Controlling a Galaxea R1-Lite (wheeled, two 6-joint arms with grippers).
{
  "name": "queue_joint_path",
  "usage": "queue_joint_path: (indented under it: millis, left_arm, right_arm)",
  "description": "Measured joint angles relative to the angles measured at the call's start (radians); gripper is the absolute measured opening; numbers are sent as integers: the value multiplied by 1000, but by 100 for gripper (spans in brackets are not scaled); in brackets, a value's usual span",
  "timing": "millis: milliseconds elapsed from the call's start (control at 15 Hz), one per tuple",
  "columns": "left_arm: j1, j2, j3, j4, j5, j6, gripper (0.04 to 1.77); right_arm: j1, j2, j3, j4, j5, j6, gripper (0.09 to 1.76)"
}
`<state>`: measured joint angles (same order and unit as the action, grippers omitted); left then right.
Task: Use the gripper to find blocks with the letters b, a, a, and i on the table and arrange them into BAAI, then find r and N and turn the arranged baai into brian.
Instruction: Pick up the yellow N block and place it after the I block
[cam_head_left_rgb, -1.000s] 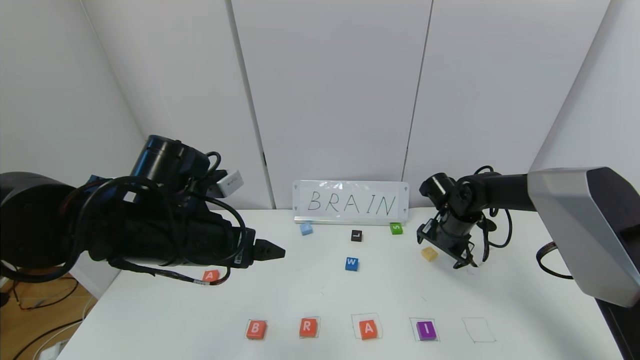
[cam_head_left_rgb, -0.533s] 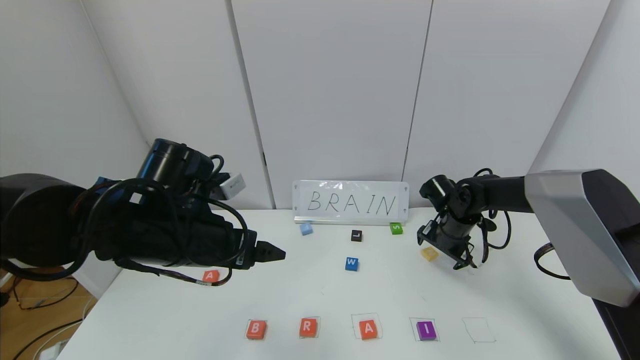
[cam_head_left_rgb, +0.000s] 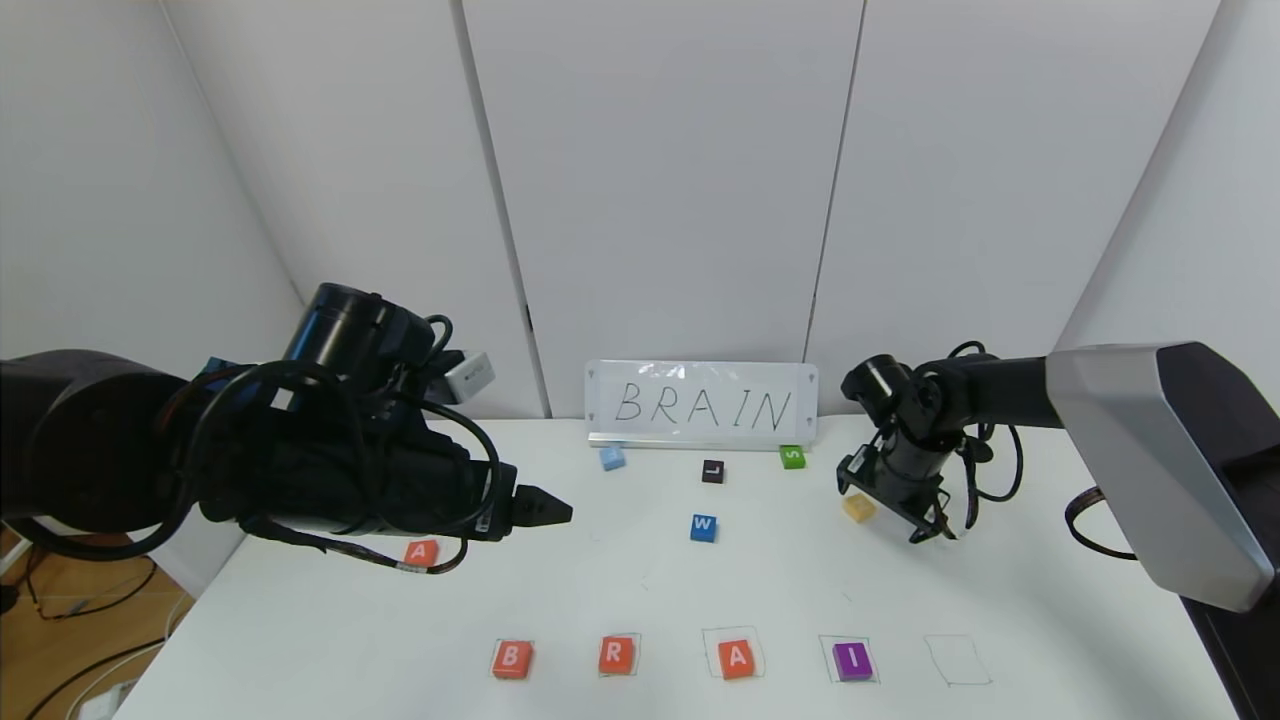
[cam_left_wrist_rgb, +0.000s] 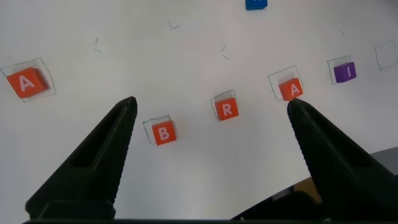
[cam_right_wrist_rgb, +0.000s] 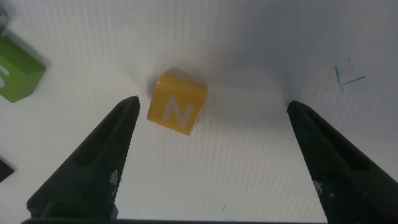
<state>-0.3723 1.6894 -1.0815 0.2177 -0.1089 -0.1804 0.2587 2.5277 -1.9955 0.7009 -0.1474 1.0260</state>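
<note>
White table (cam_head_left_rgb: 300, 640), right tool (cam_right_wrist_rgb: 211, 109) wide open over N (cam_right_wrist_rgb: 177, 111)

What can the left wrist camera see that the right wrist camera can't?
Only the left wrist view shows the row of tiles: B, R, A and purple I, plus a spare A off to one side and a blue tile.

Only the right wrist view shows the yellow N and a green tile.

Both show the white table and an open pincer above it, holding nothing.
</note>
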Motion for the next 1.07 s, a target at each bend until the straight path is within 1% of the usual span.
queue_joint_path:
  millis: [1067]
  left_arm:
    - [-2, 13, 0, 1, 0, 0, 172]
  right_arm:
    - [5, 7, 1, 30, -3, 9, 171]
